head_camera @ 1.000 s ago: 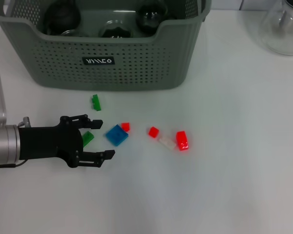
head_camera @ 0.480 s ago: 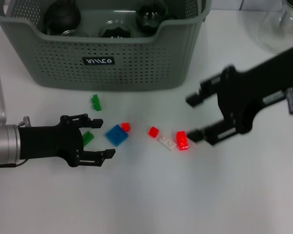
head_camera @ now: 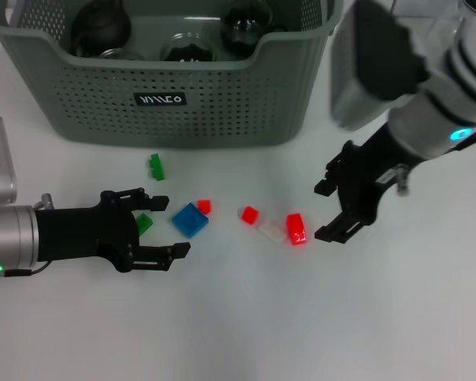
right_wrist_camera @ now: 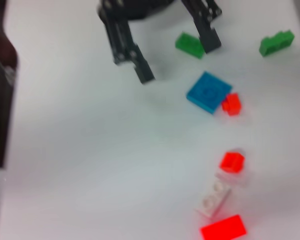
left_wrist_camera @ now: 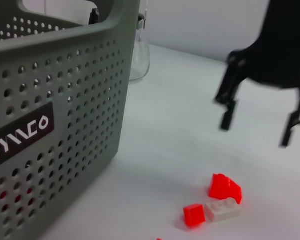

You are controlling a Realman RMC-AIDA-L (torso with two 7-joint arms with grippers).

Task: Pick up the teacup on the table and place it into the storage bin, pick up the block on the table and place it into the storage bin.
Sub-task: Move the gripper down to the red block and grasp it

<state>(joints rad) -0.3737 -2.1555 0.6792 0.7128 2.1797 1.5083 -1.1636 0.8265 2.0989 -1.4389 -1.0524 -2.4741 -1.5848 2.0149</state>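
Note:
The grey-green storage bin (head_camera: 222,111) stands at the back, with dark rounded vessels inside it. No teacup shows on the table. Loose blocks lie in front of the bin: blue (head_camera: 190,220), green (head_camera: 156,166), two small red ones (head_camera: 249,214), white (head_camera: 270,231) and a larger red block (head_camera: 296,228). My left gripper (head_camera: 170,225) lies low and open around another green block (head_camera: 143,224). From the right, my right gripper (head_camera: 324,213) hangs open just beside the larger red block (right_wrist_camera: 223,228), apart from it. The left wrist view shows that gripper (left_wrist_camera: 255,130) beyond the red block (left_wrist_camera: 225,187).
A glass flask (left_wrist_camera: 139,60) stands past the bin's (left_wrist_camera: 65,100) far corner. The blue block (right_wrist_camera: 208,92) and a small red one (right_wrist_camera: 232,103) touch. The left gripper (right_wrist_camera: 177,59) appears far off in the right wrist view.
My right arm has come in from the right and lowered its open gripper beside the larger red block. The left gripper has barely shifted.

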